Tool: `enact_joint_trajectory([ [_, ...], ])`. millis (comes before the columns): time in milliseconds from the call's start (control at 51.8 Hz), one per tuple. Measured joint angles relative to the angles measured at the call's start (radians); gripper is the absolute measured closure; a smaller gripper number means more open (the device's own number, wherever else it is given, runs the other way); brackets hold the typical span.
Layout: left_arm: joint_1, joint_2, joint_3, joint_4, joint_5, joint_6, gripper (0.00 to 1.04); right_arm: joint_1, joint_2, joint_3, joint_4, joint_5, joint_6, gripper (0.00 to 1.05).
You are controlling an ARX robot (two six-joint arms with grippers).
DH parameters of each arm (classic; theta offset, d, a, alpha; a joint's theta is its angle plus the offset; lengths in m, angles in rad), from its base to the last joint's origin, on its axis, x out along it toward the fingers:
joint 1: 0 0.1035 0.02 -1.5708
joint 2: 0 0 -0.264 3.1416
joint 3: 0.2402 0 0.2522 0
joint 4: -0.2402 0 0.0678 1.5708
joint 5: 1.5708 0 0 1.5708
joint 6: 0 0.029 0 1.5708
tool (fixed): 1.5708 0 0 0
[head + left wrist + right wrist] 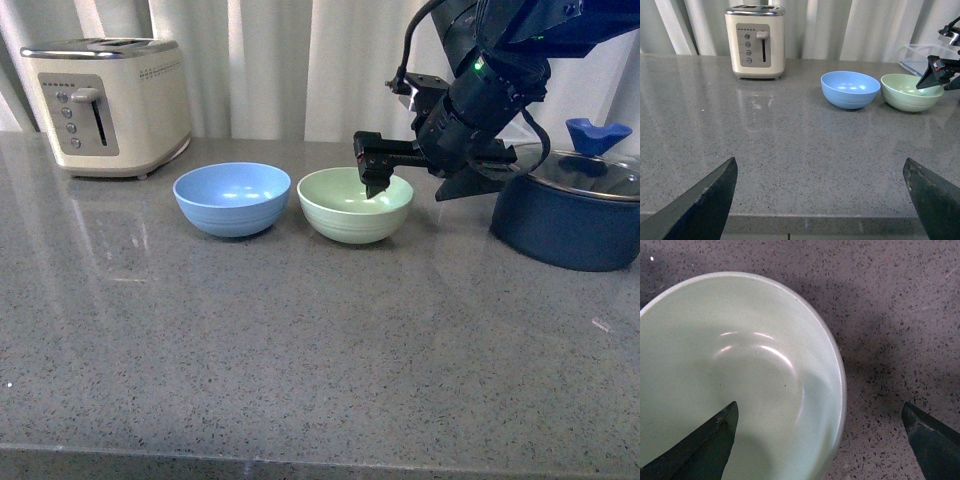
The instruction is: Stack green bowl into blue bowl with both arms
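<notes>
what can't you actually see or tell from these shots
- The left arm: not in the front view. The left wrist view shows only the left tool fingers, cut off by the picture edge.
- The green bowl: in the front view the right tool covers part of its rim. The right wrist view crops it.
- The navy pot: cut off by the front view's right edge.
- The toaster button markings: too small to read.

The green bowl (340,222) sits upright and empty just right of the upright blue bowl (232,205), narrowly apart

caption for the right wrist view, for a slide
Right gripper open, straddling the rim of the green bowl over the speckled counter
</notes>
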Motion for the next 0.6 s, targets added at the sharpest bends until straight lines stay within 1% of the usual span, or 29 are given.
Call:
enact_joint_trajectory([
  [39, 0.0, 0.0, 0.0, 0.0, 0.0, 0.0, 0.07, -0.001, 0.0, 0.0, 0.003, 0.0, 0.0, 0.15],
  [116, 0.0, 0.0, 0.0, 0.0, 0.0, 0.0, 0.07, -0.003, 0.002, -0.002, 0.014, -0.009, -0.001, 0.29],
  [212, 0.0, 0.0, 0.0, 0.0, 0.0, 0.0, 0.07, -0.005, 0.008, -0.002, 0.013, -0.014, 0.0, 0.41],
  [232, 0.0, 0.0, 0.0, 0.0, 0.0, 0.0, 0.07, -0.005, 0.012, -0.002, 0.013, -0.014, 0.0, 0.46],
  [289, 0.0, 0.0, 0.0, 0.0, 0.0, 0.0, 0.07, -0.005, 0.018, -0.004, 0.013, -0.014, 0.001, 0.57],
  [309, 0.0, 0.0, 0.0, 0.0, 0.0, 0.0, 0.07, -0.005, 0.019, -0.009, 0.013, -0.014, 0.002, 0.62],
  [463, 0.0, 0.0, 0.0, 0.0, 0.0, 0.0, 0.07, -0.009, 0.019, -0.05, 0.037, -0.014, 0.002, 0.92],
  [521, 0.0, 0.0, 0.0, 0.0, 0.0, 0.0, 0.07, -0.012, 0.01, -0.067, 0.053, -0.034, 0.013, 1.01],
  [559, 0.0, 0.0, 0.0, 0.0, 0.0, 0.0, 0.07, -0.014, 0.002, -0.074, 0.062, -0.043, 0.014, 1.03],
  [598, 0.0, 0.0, 0.0, 0.0, 0.0, 0.0, 0.07, -0.014, -0.017, -0.095, 0.075, -0.031, 0.011, 1.04],
])
